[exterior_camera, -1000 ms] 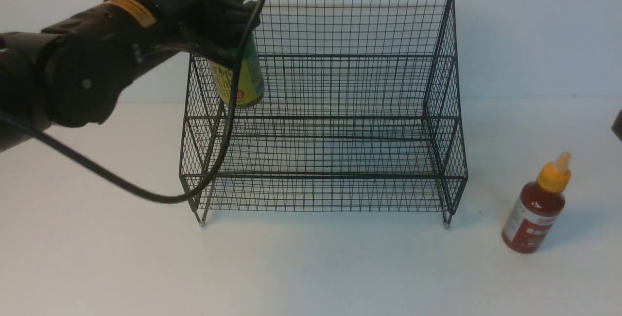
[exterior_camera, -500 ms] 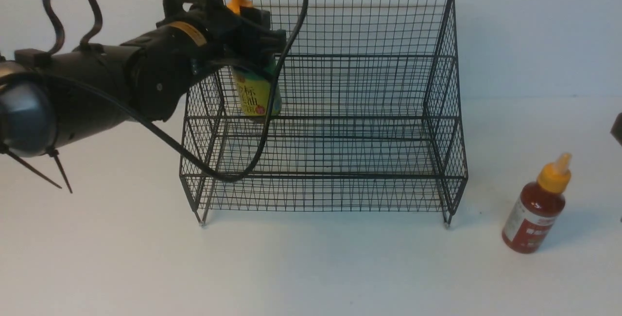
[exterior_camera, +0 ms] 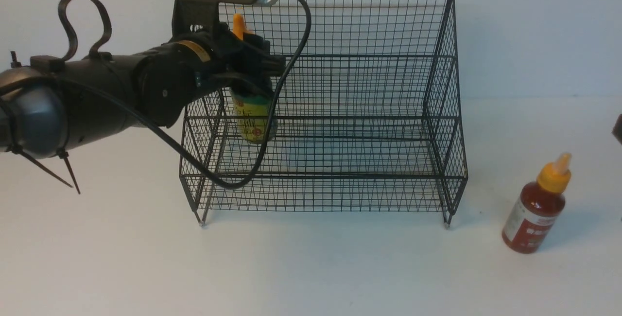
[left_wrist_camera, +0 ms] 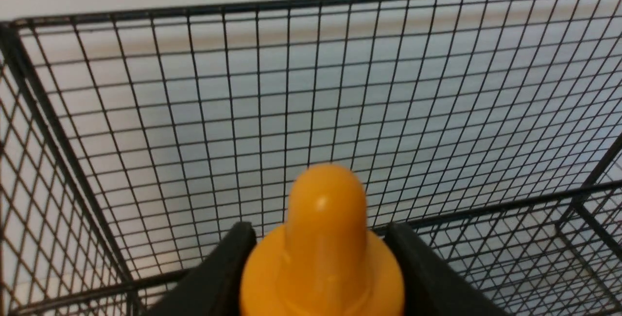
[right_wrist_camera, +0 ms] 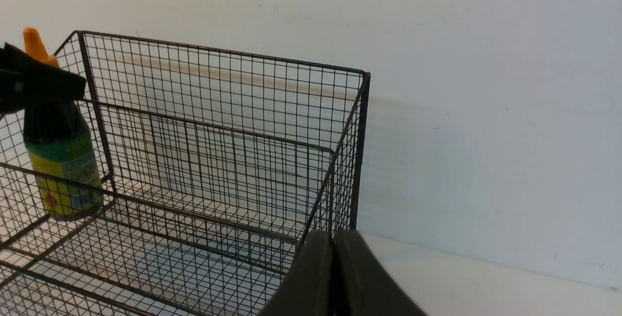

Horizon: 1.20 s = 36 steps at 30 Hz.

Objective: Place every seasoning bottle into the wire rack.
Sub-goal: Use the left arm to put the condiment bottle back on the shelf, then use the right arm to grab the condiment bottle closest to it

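First of two placements here: left gripper (exterior_camera: 255, 65) is clamped on the neck of the dark seasoning bottle (exterior_camera: 251, 116), hanging it upright inside the wire rack (exterior_camera: 369, 29) at its left end, low over a shelf, can't tell if it's touching. Next move I'd guess: ease it down, then release. Red seasoning bottle (exterior_camera: 534, 214) stands on the table (exterior_camera: 311, 267) outside the rack, and the right gripper (right_wrist_camera: 334, 277) has its jaws pressed together, holding nothing

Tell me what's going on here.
The robot's left gripper holds the dark bottle by its neck, upright inside the wire rack near the rack's left end. I can't tell whether the bottle touches a shelf yet. The red bottle stands on the table to the right of the rack, untouched. The right gripper is shut and empty.
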Each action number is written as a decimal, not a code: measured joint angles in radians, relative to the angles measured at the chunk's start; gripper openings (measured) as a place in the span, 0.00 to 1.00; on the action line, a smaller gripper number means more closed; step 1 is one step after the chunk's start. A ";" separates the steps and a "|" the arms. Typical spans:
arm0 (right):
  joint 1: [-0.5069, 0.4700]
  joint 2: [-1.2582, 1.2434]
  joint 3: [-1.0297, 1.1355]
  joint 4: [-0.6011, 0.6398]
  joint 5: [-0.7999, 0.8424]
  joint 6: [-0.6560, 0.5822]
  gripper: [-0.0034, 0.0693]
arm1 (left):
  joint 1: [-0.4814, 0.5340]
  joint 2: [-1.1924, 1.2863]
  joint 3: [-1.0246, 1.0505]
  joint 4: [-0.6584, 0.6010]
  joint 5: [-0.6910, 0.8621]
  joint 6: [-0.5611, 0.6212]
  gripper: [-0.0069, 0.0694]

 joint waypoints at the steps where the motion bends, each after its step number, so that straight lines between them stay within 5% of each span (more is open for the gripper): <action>1: 0.000 0.000 0.000 0.000 0.000 0.000 0.03 | 0.000 0.006 0.000 0.000 0.000 0.010 0.48; 19: 0.000 0.000 0.000 0.000 0.020 0.000 0.03 | 0.000 0.075 0.000 -0.003 0.023 0.071 0.48; 26: 0.000 0.000 -0.009 0.004 0.021 0.018 0.03 | 0.000 0.065 -0.008 -0.003 0.062 0.071 0.61; 31: 0.000 0.000 -0.068 -0.054 0.020 0.175 0.03 | 0.000 0.024 -0.008 -0.003 0.143 0.075 0.64; 36: 0.000 0.019 -0.176 -0.359 -0.036 0.540 0.03 | 0.000 -0.103 -0.008 -0.003 0.180 0.094 0.60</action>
